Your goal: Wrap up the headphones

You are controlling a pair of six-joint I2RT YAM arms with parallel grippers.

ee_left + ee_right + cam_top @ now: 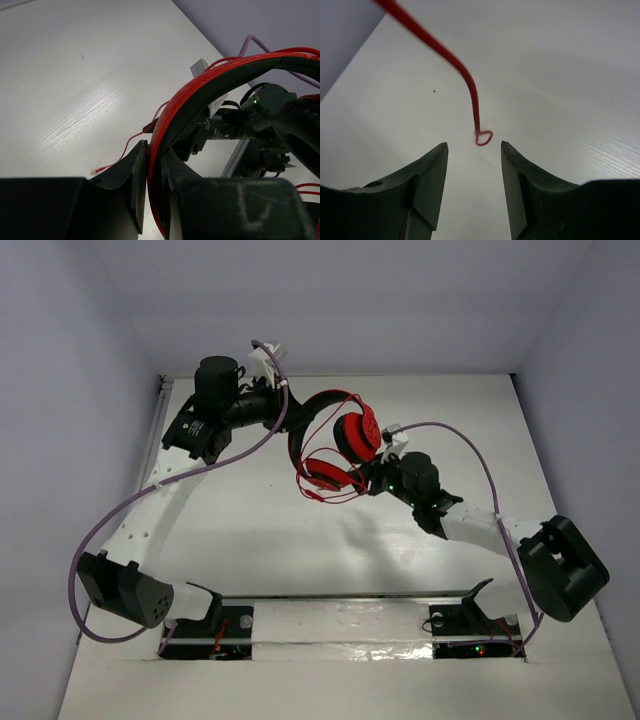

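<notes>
The headphones (345,440) are held above the middle of the table, with one red earcup (357,434) up and the other (330,475) lower. My left gripper (287,426) is shut on the black-and-red headband (172,115), which runs between its fingers (139,170). The thin red cable (335,497) hangs in loops under the earcups, and its end (102,168) hangs in the air. My right gripper (376,478) is open and empty just right of the lower earcup. In the right wrist view the cable (470,90) ends in a small loop just ahead of the open gripper (474,150).
Thick purple arm cables (470,445) arc over both arms. The right arm's wrist (260,112) sits just right of the headphones. The white table (300,550) has walls at the back and on both sides. Both arm bases (340,625) are at the near edge.
</notes>
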